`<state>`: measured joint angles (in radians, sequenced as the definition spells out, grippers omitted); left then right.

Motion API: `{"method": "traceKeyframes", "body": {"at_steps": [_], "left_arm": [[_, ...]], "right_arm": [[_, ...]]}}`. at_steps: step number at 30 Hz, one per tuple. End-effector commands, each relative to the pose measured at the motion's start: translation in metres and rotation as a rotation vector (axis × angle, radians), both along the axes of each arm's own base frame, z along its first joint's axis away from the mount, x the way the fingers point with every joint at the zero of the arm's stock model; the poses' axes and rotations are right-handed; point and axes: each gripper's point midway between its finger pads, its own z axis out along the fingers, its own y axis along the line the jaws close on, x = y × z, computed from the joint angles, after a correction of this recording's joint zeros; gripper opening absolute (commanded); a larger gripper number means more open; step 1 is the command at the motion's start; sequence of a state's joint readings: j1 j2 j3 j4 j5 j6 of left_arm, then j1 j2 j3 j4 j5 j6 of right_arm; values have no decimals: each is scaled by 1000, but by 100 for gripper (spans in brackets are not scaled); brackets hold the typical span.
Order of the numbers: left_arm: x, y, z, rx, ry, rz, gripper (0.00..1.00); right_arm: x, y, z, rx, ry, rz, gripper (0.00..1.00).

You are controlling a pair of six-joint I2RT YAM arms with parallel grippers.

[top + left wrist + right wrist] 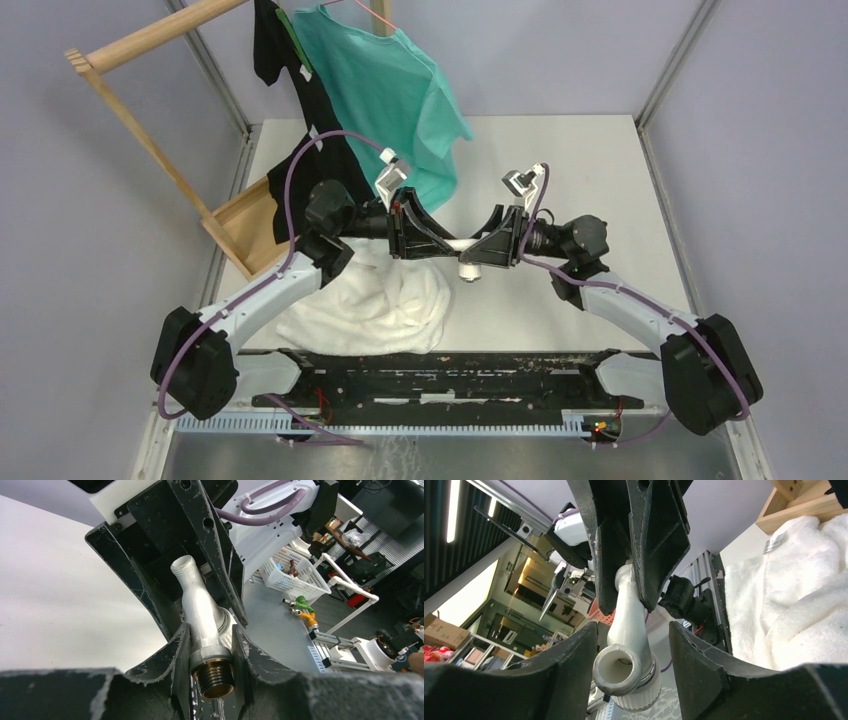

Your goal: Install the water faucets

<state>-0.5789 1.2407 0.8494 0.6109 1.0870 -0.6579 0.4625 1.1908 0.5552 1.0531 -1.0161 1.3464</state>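
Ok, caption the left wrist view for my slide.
Left tool clamps the white faucet spout by its threaded brass end, with the right tool straddling its body.

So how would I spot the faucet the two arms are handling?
Find the white towel on the table. Just past its right edge the left gripper and right gripper meet; the faucet is the rigid white tube bridging them, with a brass-threaded end.
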Motion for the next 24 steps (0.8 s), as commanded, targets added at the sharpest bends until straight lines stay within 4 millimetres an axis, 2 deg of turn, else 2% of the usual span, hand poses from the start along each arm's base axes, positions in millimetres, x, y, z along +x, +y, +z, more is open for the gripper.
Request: {"method": "traceKeyframes", "body": {"at_steps": [1, 4, 6, 10, 13, 21, 24], "left_arm": [[-5, 2, 14, -38, -32, -28, 3], [-5, 1, 12, -32, -24, -39, 3], [-6, 1, 11, -30, -22, -44, 3], [-7, 1, 10, -27, -14, -51, 3], [-7, 1, 9, -26, -7, -46, 3], [-7, 2, 8, -24, -3, -46, 3], [-8, 2, 7, -23, -1, -49, 3]], "right_arm": [[-11, 2, 20, 38, -128, 47, 56], [-11, 3, 18, 30, -123, 46, 47], [-10, 4, 17, 23, -120, 42, 46], [-5, 5, 16, 0, -116, 24, 60], [-7, 5, 20, 6, -141, 19, 65], [-4, 5, 21, -16, -137, 0, 74], [-2, 5, 20, -16, -129, -9, 73]]}}
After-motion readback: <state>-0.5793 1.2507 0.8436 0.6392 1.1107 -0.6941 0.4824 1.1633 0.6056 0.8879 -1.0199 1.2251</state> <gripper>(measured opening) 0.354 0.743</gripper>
